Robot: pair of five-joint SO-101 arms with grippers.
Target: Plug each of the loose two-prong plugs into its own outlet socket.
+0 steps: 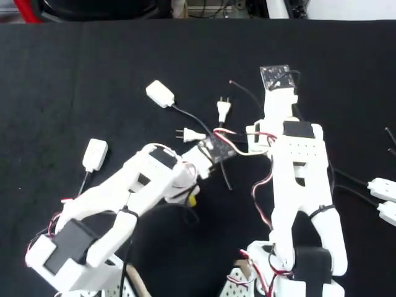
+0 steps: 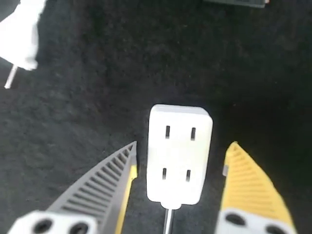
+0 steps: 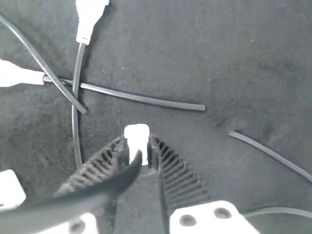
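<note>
A black cloth [image 1: 74, 62] covers the work surface. Beyond the cloth's far edge sit a red thing [image 1: 26, 9] and a white thing [image 1: 277, 7].

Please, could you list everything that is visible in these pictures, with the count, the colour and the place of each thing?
table: one, black, under everything.
outlet sockets: three, white, cabled, on the table's left half.
white blocks: two, cabled, at the table's right edge; kind unclear.
two-prong plugs: two, white, near the table's centre.
cables: several, black, crossing near the plugs.
small white piece: one, in the right claw; kind unclear.
arms: two, white, side by side.
left claw: open, grey and yellow, on either side of one socket, not touching it.
right claw: shut on the small white piece.
</note>
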